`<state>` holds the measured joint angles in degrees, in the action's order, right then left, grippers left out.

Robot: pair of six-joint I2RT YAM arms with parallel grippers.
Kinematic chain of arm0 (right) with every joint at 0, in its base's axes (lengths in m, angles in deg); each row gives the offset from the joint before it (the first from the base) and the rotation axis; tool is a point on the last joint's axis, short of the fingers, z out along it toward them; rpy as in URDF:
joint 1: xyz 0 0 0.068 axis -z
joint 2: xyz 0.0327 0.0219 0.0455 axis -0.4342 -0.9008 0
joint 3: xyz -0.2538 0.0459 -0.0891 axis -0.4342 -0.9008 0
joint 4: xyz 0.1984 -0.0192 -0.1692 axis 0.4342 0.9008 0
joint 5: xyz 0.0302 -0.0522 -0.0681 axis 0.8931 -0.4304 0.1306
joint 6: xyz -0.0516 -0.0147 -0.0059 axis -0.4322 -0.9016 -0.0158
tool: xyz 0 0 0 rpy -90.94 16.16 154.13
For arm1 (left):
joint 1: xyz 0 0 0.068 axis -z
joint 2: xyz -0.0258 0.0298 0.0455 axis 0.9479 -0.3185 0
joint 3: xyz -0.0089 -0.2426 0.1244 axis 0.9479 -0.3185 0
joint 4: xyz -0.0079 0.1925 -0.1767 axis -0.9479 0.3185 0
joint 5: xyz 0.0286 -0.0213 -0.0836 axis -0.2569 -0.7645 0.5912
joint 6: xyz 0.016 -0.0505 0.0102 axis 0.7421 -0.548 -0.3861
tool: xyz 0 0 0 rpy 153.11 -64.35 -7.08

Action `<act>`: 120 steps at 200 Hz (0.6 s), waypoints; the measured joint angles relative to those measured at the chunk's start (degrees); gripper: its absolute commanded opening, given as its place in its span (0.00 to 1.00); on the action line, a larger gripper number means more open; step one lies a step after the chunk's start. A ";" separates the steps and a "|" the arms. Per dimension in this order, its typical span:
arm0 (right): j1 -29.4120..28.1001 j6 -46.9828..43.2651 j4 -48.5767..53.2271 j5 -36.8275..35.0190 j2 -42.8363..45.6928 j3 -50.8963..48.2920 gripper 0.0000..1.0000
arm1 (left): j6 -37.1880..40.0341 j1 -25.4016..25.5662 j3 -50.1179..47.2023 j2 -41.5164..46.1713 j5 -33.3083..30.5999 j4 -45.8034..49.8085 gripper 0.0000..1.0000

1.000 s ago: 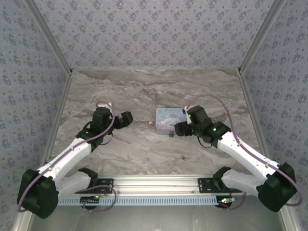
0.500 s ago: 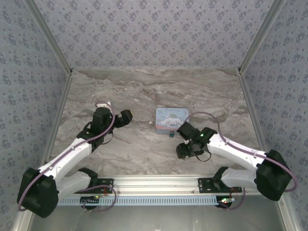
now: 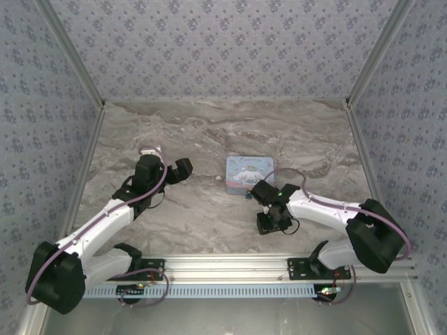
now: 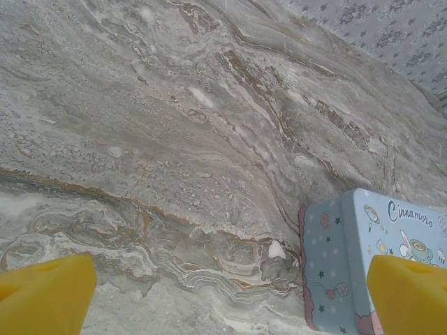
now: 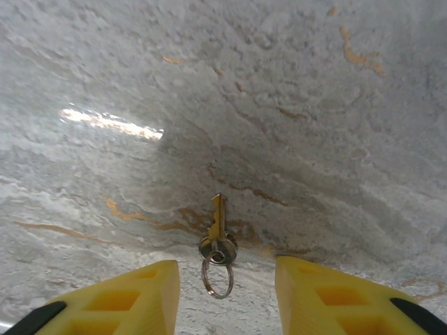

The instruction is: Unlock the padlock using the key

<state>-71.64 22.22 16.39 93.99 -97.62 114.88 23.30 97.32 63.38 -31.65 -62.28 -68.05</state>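
Observation:
The key (image 5: 218,222) lies flat on the marble with its ring (image 5: 217,277) toward me, blade pointing away. My right gripper (image 5: 227,300) hovers just over it, open, one yellow finger (image 5: 133,296) on each side of the ring and nothing clamped. From above, the right gripper (image 3: 269,222) points down at the table, near the front rail. The tiny blue and grey padlock (image 3: 248,195) rests at the near edge of the pale blue cartoon tin (image 3: 248,172). My left gripper (image 3: 183,169) is open wide and empty, to the left of the tin (image 4: 370,258).
Marble tabletop (image 3: 209,132) enclosed by patterned walls on three sides. An aluminium rail (image 3: 223,269) with both arm bases runs along the near edge. The right forearm (image 3: 321,207) stretches low across the front right.
The right arm has pulled back from beside the tin toward the near rail and turned its gripper down. The left arm has not moved.

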 measured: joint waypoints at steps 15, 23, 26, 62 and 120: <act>0.00 -0.07 -0.13 0.04 -0.61 -0.02 0.37 | -0.04 0.00 0.00 0.00 -0.02 0.00 1.00; 0.00 -0.07 -0.37 0.04 -0.94 -0.02 0.36 | -0.02 0.00 0.00 0.00 -0.02 0.00 0.99; 0.00 -0.09 -0.46 0.04 -1.07 -0.02 0.35 | -0.02 0.00 0.00 0.00 -0.02 0.00 0.99; -0.15 -0.22 -0.98 -0.22 -2.03 -0.02 0.31 | -0.02 0.00 0.00 0.00 -0.02 0.00 0.99; -0.52 -0.24 -0.35 -1.46 -2.78 0.35 0.21 | -0.02 0.00 0.00 0.00 -0.04 0.04 0.99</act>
<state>-72.17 21.98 16.04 92.53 -100.40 115.23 23.28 97.32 63.38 -31.65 -62.33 -68.01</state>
